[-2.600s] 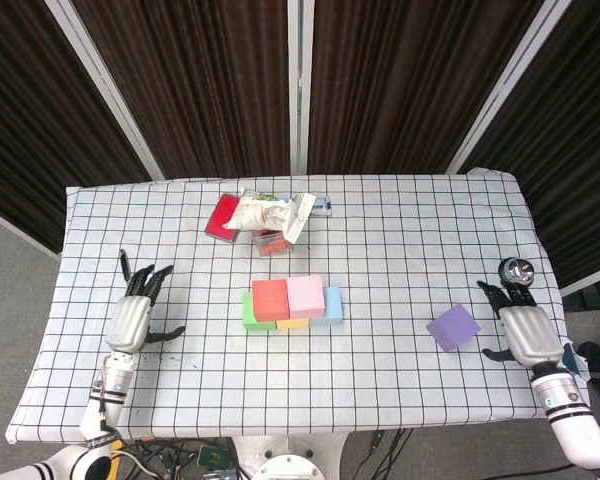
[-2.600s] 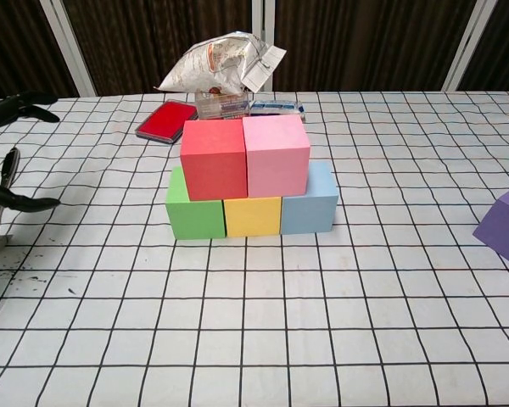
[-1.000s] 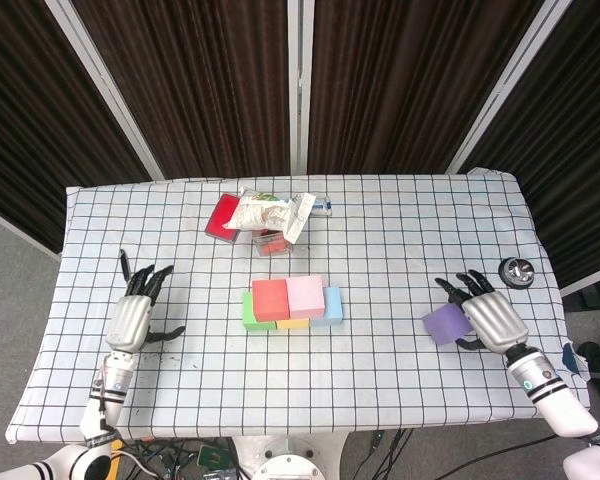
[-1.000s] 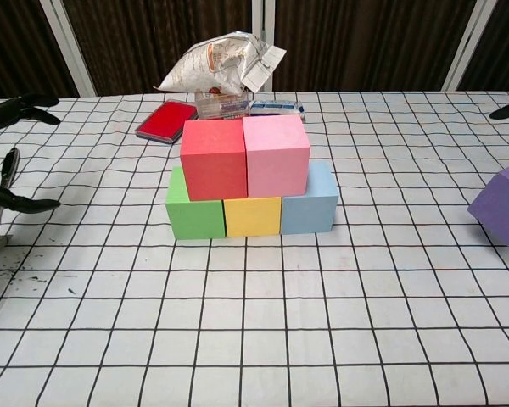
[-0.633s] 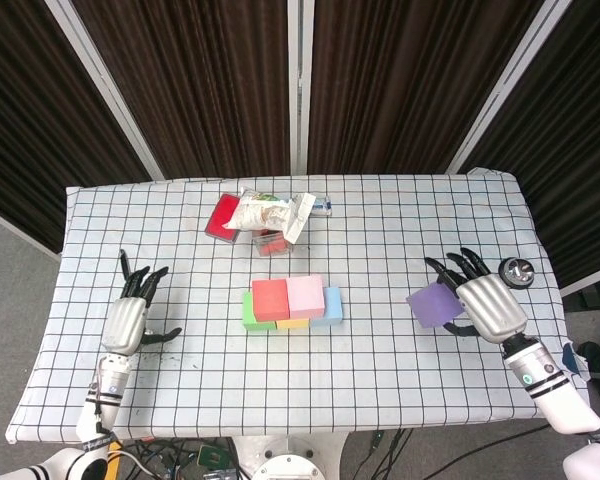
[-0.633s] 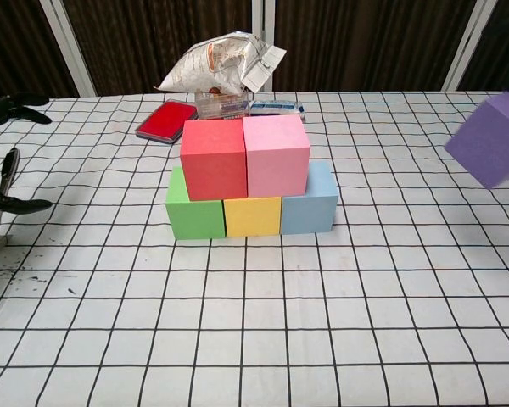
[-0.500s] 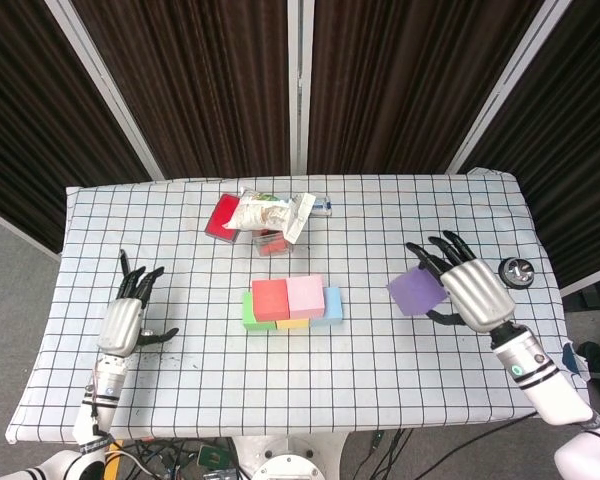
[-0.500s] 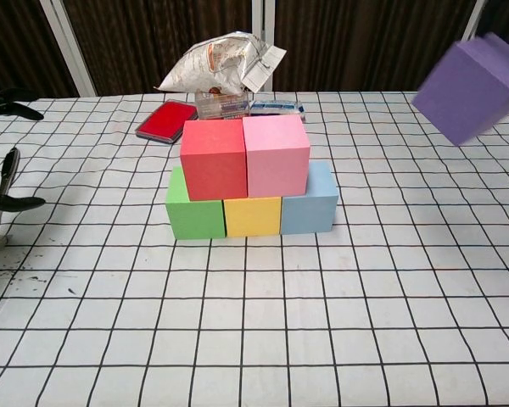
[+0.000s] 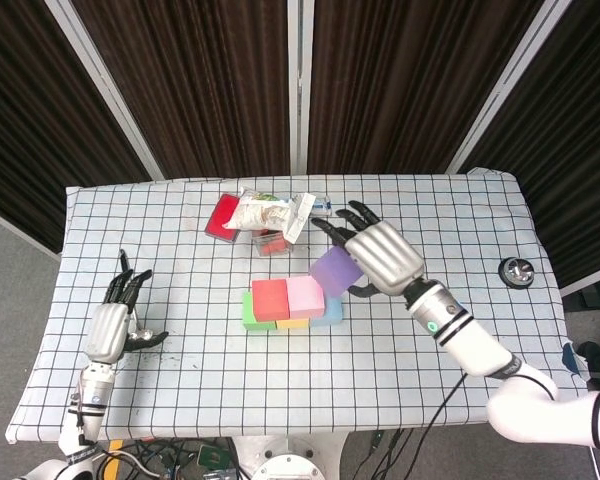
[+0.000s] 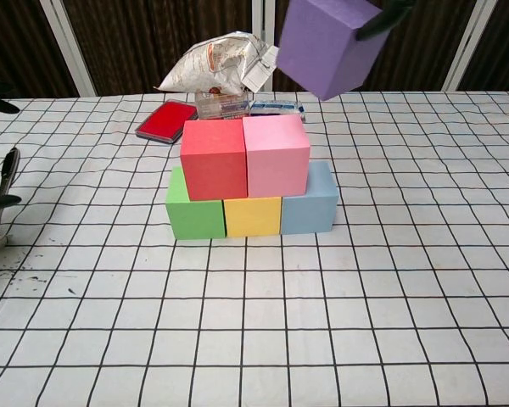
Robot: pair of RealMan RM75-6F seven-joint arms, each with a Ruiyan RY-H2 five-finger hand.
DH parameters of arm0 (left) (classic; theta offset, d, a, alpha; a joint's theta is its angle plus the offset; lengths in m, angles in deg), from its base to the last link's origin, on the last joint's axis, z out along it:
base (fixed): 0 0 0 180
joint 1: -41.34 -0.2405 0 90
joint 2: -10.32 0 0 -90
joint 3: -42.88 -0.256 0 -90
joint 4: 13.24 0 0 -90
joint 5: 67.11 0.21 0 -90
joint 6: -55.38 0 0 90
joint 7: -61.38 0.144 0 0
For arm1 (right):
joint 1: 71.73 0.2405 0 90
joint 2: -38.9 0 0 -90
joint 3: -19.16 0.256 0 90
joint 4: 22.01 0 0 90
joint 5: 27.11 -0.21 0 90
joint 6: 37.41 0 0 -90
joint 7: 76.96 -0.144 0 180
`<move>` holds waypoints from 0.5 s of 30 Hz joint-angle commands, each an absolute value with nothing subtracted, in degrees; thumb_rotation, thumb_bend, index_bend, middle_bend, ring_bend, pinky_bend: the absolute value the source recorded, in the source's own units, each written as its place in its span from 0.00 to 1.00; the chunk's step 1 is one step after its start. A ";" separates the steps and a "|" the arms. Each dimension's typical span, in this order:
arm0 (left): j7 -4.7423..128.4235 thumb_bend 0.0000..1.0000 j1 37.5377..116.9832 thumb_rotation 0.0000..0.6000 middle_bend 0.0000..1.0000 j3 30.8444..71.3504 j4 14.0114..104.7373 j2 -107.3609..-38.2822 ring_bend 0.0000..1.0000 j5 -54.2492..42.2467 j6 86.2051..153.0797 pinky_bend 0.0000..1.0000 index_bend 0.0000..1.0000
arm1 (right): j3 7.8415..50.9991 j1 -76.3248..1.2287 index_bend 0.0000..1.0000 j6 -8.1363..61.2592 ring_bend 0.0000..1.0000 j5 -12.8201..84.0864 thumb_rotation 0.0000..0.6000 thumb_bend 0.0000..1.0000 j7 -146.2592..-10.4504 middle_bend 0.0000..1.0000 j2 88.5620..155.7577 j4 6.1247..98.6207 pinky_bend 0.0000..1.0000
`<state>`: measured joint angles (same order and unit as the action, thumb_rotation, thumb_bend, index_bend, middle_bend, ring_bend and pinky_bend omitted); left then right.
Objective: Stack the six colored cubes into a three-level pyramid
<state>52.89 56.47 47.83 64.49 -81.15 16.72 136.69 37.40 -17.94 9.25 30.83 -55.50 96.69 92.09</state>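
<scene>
On the desk, covered with a white cloth in a black grid, five cubes are already stacked. The bottom row runs left to right along the desk's width: the green foam cube, the yellow foam cube and the pale blue foam cube. On them sit the red foam cube and the pink foam cube, side by side and touching. Only the top level is left.

The sixth piece, the purple foam cube, hangs in the air above and slightly right of the pink cube, tilted with one corner pointing down; as a cube it has no long axis. The right hand grasps it, fingers wrapped over its far side. It still needs levelling and centring over the red-pink seam.

The left hand rests released at the desk's left edge, fingers apart, holding nothing.
</scene>
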 commanded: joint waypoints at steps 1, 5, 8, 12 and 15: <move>52.55 0.00 56.41 1.00 0.13 47.63 64.32 -81.16 0.00 16.94 136.59 0.01 0.09 | 37.47 -12.86 0.00 7.94 0.10 23.87 1.00 0.11 -49.37 0.50 98.73 93.65 0.00; 52.08 0.00 56.45 1.00 0.13 47.59 64.11 -81.45 0.00 17.30 136.59 0.01 0.09 | 35.63 -8.07 0.00 8.54 0.10 15.17 1.00 0.11 -43.95 0.50 99.01 94.95 0.00; 51.93 0.00 56.53 1.00 0.13 47.59 64.08 -81.64 0.00 17.54 136.60 0.01 0.09 | 34.56 -4.99 0.00 9.96 0.10 10.49 1.00 0.10 -41.01 0.50 99.98 95.29 0.00; 52.08 0.00 56.61 1.00 0.13 47.44 64.08 -81.61 0.00 17.75 136.35 0.01 0.08 | 33.69 -1.86 0.00 11.52 0.10 6.20 1.00 0.10 -39.00 0.50 101.52 95.10 0.00; 51.95 0.00 56.61 1.00 0.13 47.46 64.15 -81.54 0.00 17.74 136.25 0.01 0.08 | 32.98 0.31 0.00 12.44 0.10 3.08 1.00 0.10 -37.60 0.50 102.31 94.96 0.00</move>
<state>51.94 56.61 47.46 64.15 -81.54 17.74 136.24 33.67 -0.82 11.61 4.61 -38.73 101.55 94.94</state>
